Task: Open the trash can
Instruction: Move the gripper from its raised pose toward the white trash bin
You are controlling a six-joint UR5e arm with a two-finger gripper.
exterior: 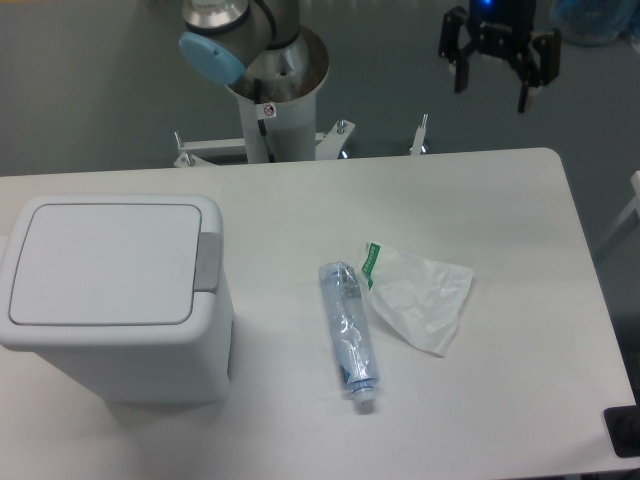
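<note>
The white boxy trash can (110,300) stands at the left of the table. Its flat lid (100,262) is shut, and the small grey push tab (208,262) sits on the lid's right edge. My black gripper (493,90) hangs high at the top right, beyond the table's far edge and far from the can. Its fingers are spread apart and hold nothing.
A crushed clear plastic bottle (348,332) lies in the middle of the white table (500,400). A crumpled white wrapper (418,296) lies right of it. The arm's base pedestal (275,100) stands behind the far edge. A dark object (624,432) sits at the right front corner.
</note>
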